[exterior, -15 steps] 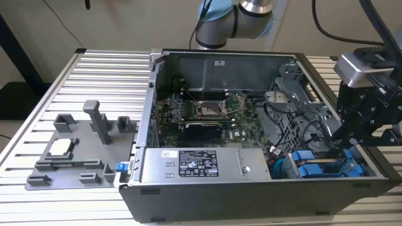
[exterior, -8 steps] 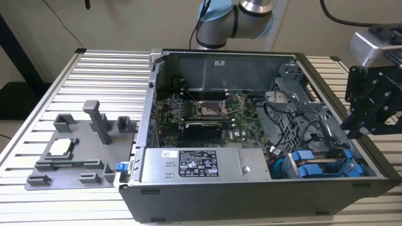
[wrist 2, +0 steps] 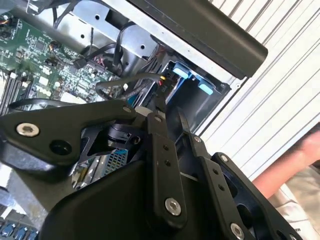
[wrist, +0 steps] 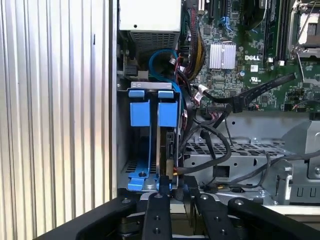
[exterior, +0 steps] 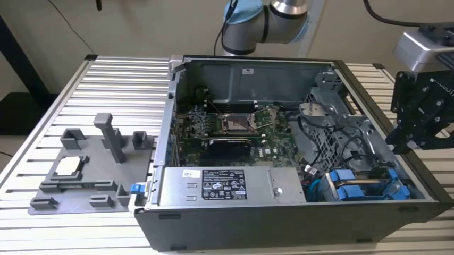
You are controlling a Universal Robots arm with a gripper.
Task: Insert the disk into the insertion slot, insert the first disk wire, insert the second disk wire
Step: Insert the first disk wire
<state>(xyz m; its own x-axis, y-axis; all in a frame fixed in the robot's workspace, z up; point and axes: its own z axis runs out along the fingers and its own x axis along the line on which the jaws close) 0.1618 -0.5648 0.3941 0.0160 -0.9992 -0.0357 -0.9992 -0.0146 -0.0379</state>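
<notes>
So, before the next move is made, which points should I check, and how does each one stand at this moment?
1. Disk in its slot: the disk stands on edge in the bay, beside the other blue carrier. Ok.
2. Disk pushed fully home: depth is hidden. Cannot tell.
3. Tool position: the tool sits at the disk's near end. Ok.
4. Free path: the black cables loop close beside the disk and the tool. Not ok.
5. Disk wires plugged in: the connectors are hidden. Cannot tell.
6. People clear: a person's arm is near the table in the second wrist view. Not ok.
</notes>
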